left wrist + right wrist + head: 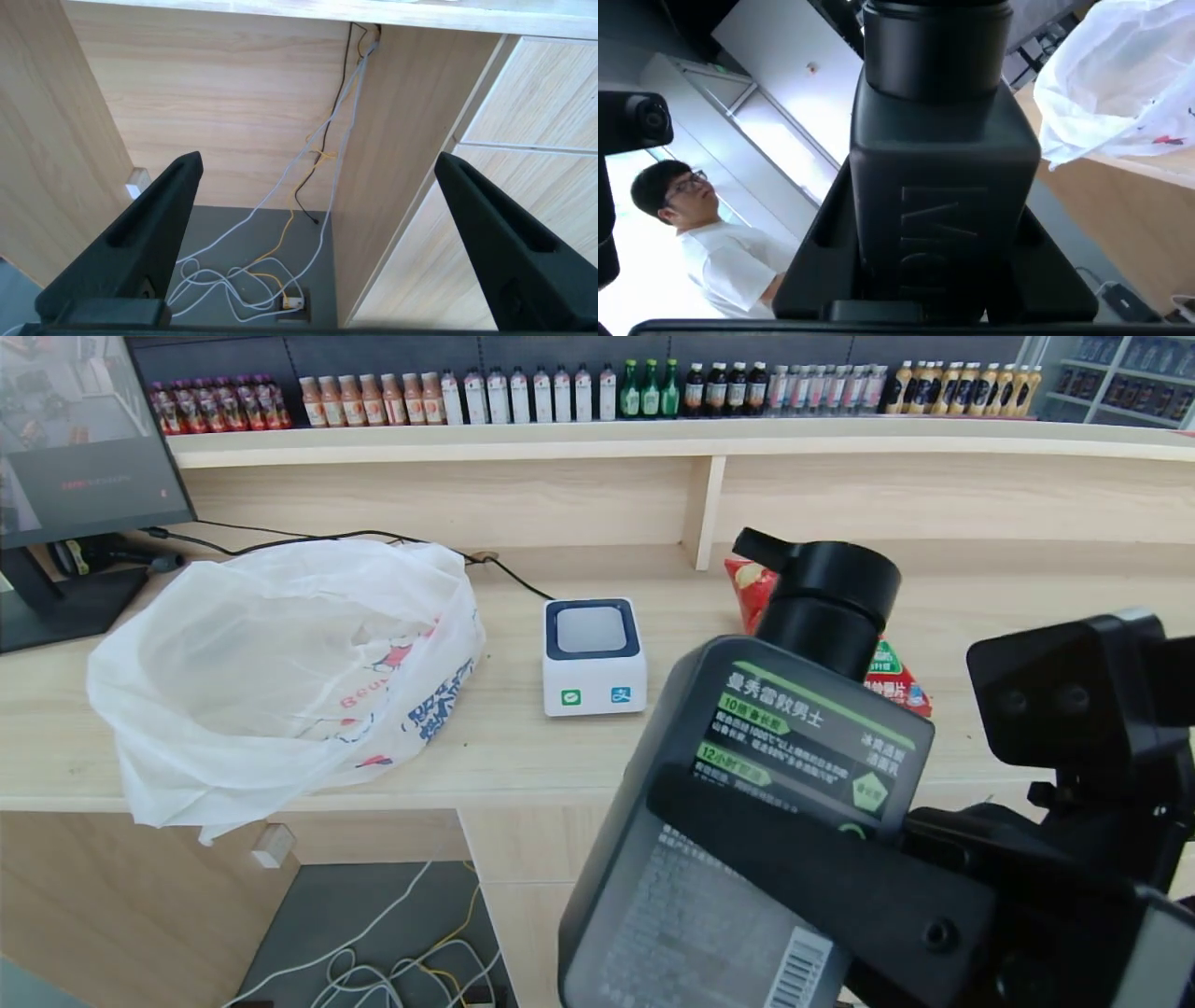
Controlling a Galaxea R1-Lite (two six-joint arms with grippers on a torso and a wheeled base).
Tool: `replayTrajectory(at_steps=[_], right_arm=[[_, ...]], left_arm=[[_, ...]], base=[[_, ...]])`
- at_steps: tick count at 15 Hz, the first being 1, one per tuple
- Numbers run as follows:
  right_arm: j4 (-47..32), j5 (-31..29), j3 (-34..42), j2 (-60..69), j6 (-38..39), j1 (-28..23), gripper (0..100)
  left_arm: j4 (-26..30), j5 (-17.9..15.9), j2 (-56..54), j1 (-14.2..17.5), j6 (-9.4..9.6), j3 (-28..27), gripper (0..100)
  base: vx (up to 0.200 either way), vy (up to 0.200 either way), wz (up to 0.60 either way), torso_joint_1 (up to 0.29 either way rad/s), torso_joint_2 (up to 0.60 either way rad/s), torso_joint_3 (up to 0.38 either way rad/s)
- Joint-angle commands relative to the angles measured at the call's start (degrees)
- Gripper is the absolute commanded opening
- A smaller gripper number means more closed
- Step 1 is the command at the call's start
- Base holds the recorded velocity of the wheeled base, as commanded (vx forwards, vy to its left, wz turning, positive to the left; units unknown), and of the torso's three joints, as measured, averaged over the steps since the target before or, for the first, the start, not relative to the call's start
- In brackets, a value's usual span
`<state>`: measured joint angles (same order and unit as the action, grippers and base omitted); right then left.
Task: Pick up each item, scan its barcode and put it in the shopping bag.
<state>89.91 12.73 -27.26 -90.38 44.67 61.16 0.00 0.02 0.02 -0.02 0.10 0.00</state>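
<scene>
My right gripper (840, 877) is shut on a black pump bottle (747, 803), held close in front of the head camera, above the counter's front edge and right of the scanner. Its label and barcode (801, 971) face upward. In the right wrist view the bottle (938, 187) sits tight between the right gripper (934, 280) fingers. A white scanner box (594, 655) stands mid-counter. The white shopping bag (280, 663) lies open at the left, and the shopping bag (1130, 84) appears again beyond the bottle. My left gripper (327, 252) hangs open below the counter, holding nothing.
A red snack bag (758, 593) lies on the wooden counter (523, 756) behind the bottle. A monitor (75, 429) stands at the far left, and drink bottles (597, 392) line the back shelf. Loose cables (252, 280) lie on the floor under the counter.
</scene>
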Motion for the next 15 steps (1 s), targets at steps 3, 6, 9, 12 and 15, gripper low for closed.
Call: replayTrajectory(at_steps=[3, 6, 9, 12, 15], right_arm=[[0.09, 1.95, -4.47, -2.96, 0.86, -3.94, 0], [0.09, 10.04, -4.65, -1.03, 3.06, -7.99, 0], [0.09, 10.21, -4.91, -1.20, 2.97, -8.25, 0], [0.09, 10.48, -5.17, -1.99, 2.97, -8.87, 0], [0.09, 10.48, -5.26, -2.34, 2.97, -9.04, 0]], left_arm=[[0.00, -0.02, -0.02, 0.02, -0.01, 0.00, 100], [0.00, -0.02, -0.02, 0.02, -0.01, 0.00, 100], [0.00, 0.06, -0.02, 0.02, -0.01, 0.00, 100], [0.00, 0.06, -0.02, 0.02, -0.01, 0.00, 100], [0.00, -0.02, -0.02, -0.06, -0.10, 0.00, 100]], base=[[0.000, 0.000, 0.00, 0.000, 0.00, 0.000], [0.000, 0.000, 0.00, 0.000, 0.00, 0.000], [0.000, 0.000, 0.00, 0.000, 0.00, 0.000], [0.000, 0.000, 0.00, 0.000, 0.00, 0.000], [0.000, 0.000, 0.00, 0.000, 0.00, 0.000]])
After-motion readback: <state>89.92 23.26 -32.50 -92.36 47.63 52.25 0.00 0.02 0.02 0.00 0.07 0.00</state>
